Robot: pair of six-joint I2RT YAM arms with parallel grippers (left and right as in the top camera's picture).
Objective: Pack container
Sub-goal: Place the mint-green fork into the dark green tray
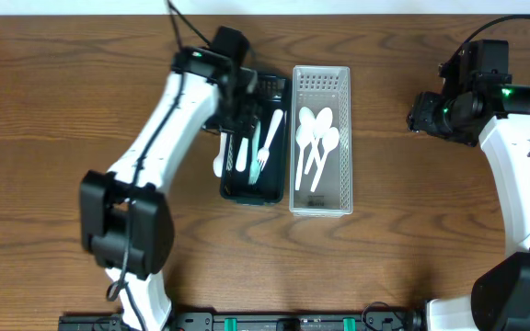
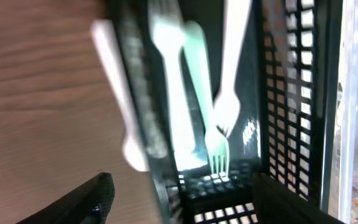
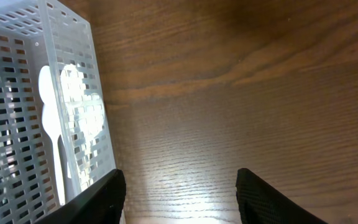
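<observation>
Evidently sorted by type: forks (image 1: 267, 142) lie in the black basket (image 1: 251, 197), spoons (image 1: 316, 138) in the clear basket (image 1: 321, 208) just beside it at 3 o'clock. The left gripper (image 2: 185, 193) hovers over the black basket, jaws apart, holding nothing. One white utensil (image 1: 218, 166) lies outside at 9 o'clock, likely the next pick. The right gripper (image 3: 179, 193), spread and empty, waits further out at 3 o'clock, clear of the work.

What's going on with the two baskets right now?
The left gripper hangs open over the black basket, which holds plastic forks. One white utensil lies on the table just outside that basket's left wall. The white basket beside it holds spoons. The right gripper is open and empty, off to the right of the white basket.
</observation>
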